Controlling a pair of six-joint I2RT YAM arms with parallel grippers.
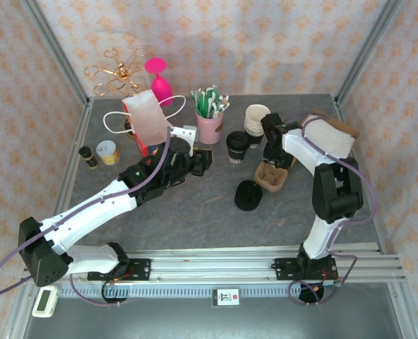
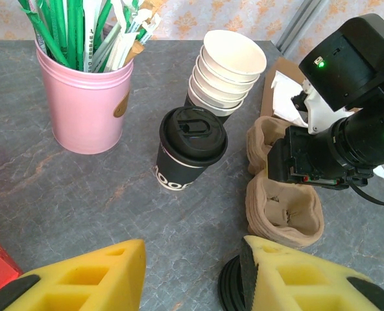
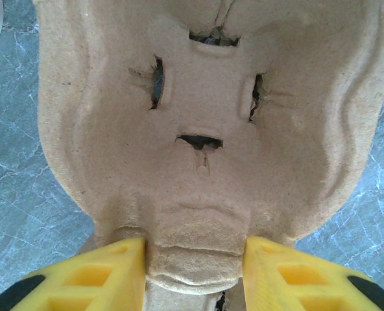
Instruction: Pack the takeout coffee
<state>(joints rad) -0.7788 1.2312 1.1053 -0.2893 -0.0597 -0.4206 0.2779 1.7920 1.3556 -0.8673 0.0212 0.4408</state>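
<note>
Grey tabletop: pulp cup carrier right of centre, its middle ridge pinched by the right gripper. Lidded takeout coffee upright toward the far edge, between pink tin and cup stack; left gripper half open, empty, facing it

Left arm and right arm wear white shells between black joints; a purple cable trails along each; the left gripper and right gripper have yellow fingers with rectangular recesses and black heels; two green lights glow on the right arm's black wrist housing.
</note>
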